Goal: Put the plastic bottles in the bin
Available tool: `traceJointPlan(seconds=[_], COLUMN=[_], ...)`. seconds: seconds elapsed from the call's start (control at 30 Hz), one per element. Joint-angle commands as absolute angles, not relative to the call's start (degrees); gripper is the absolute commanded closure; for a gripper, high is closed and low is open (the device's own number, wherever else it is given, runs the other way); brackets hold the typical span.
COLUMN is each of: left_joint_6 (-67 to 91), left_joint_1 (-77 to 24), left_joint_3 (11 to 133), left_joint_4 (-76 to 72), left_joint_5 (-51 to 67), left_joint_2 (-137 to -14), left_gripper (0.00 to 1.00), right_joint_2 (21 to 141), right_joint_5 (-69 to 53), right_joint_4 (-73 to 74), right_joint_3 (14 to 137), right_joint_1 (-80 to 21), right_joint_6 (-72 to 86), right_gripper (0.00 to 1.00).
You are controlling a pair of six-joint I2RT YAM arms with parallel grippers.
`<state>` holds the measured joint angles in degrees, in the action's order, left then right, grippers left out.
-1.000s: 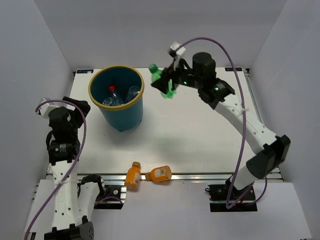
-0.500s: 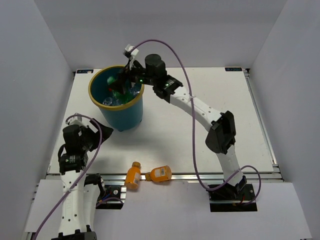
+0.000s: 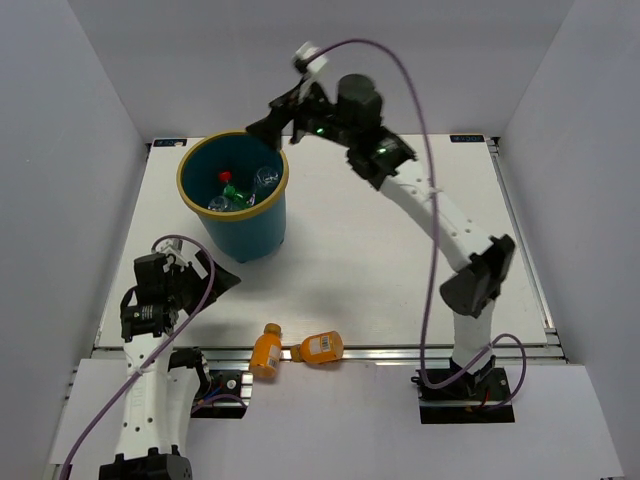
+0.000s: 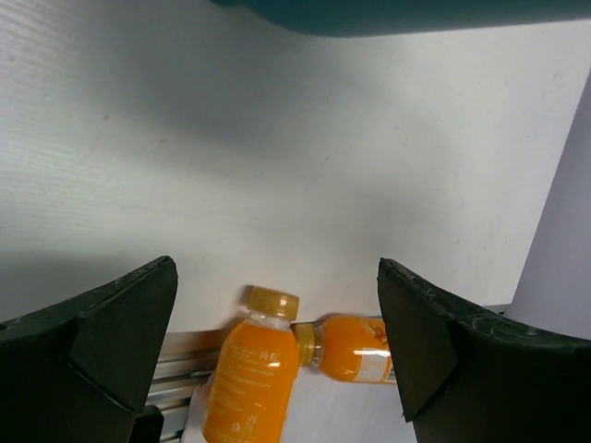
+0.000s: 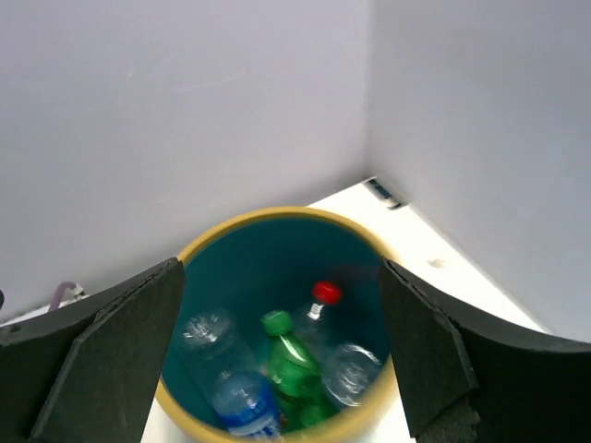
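Orange bottles (image 4: 251,365) cropped at left-wrist view's bottom — bin (image 4: 388,14) (teal) barely showing.

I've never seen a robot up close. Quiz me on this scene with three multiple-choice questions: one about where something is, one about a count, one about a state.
1. Where is the green bottle?
A. On the table beside the arms' bases.
B. Standing at the far right corner.
C. Inside the bin.

2. How many orange bottles lie outside the bin?
A. Two.
B. One.
C. Four.

3. What state is the right gripper in, above the bin?
A. Shut on a bottle.
B. Open and empty.
C. Shut on the rim.

Answers:
1 C: the right wrist view looks down on it in the bin.
2 A: both lie at the table's near edge.
3 B: its fingers stand wide apart with nothing between them.
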<state>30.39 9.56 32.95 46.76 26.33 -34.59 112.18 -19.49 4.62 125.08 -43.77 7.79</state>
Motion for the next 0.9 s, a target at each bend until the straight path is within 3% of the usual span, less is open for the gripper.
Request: traceJointPlan(seconds=[0.0, 0.23, 0.57, 0.67, 0.87], left_joint_6=[28.3, 31.5, 41.2, 42.4, 47.5], left_joint_1=[9.2, 8.7, 8.1, 4.8, -13.1], left_joint_3=[32.8, 31.6, 36.1, 34.7, 31.9], left_joint_4=[50.4, 49.9, 40.4, 38.5, 34.2], left_joint_5=[25.0, 17.8, 8.8, 6.8, 0.9], left_joint_2=[-33.3, -31.2, -36.1, -39.9, -42.8], left_gripper=[0.02, 0.02, 0.02, 0.02, 0.02], right_joint_2=[102.9, 91.2, 91.4, 92.5, 93.6], right_joint_5=[-20.1, -18.9, -22.1, -24.2, -27.1], right_joint_4=[3.9, 0.7, 1.2, 2.0, 1.0], right_joint_3=[118.8, 102.8, 99.5, 100.1, 98.2], right_joint_1=[-39.3, -32.9, -26.9, -25.0, -21.4], right_joint_6=[8.4, 8.0, 8.5, 8.6, 10.5], right_gripper=[0.11, 0.1, 0.11, 0.11, 0.11])
